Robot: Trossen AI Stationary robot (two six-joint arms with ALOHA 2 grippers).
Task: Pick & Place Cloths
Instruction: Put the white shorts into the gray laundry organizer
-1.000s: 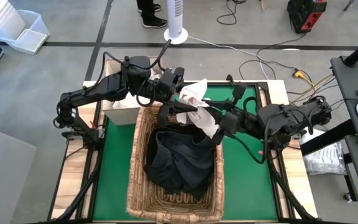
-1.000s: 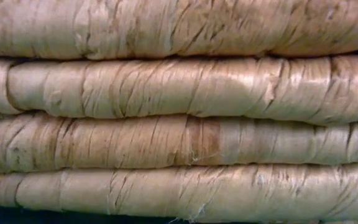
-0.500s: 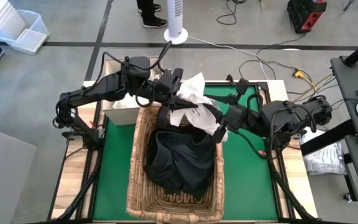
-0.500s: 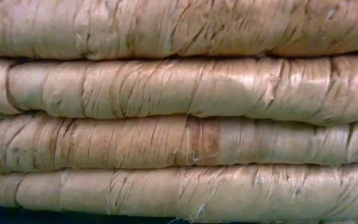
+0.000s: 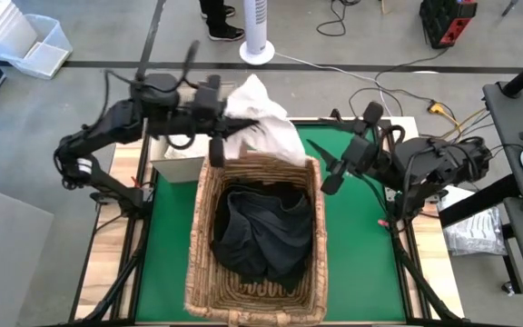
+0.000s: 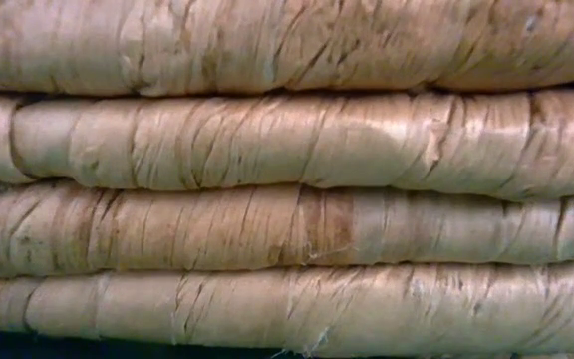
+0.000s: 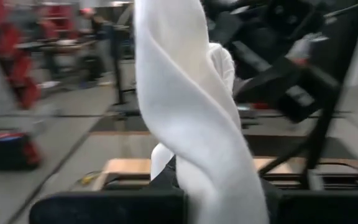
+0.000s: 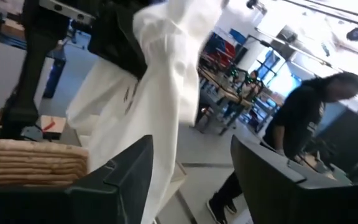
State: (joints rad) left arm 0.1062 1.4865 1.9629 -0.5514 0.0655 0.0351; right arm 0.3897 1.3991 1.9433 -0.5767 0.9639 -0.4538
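While the wicker basket (image 5: 254, 232) fills the whole low view with its woven wall (image 6: 287, 179), the high view shows it standing on the green mat (image 5: 363, 263), and everything else can be placed from it. Inside the basket lies a dark cloth (image 5: 261, 232), crumpled and reaching almost from side wall to side wall. Just past the basket's far right corner, over the mat, the right gripper (image 5: 327, 173) hangs with its two fingers spread apart and nothing between them; in the right wrist view those fingers (image 8: 120, 180) stand wide with a gap. Above the basket's far rim, toward its left corner, the left gripper (image 5: 218, 120) has its fingers pressed together on a white cloth (image 5: 260, 123), which is lifted clear and drapes down toward the rim. The left wrist view shows the same white cloth (image 7: 191, 124) hanging in a twisted fold straight ahead. Beside the basket's far left corner stands a pale box (image 5: 175, 159). Beyond the table, on the grey floor, stands a white fan base (image 5: 258, 45), and a person's shoes (image 5: 221, 27) show near it.
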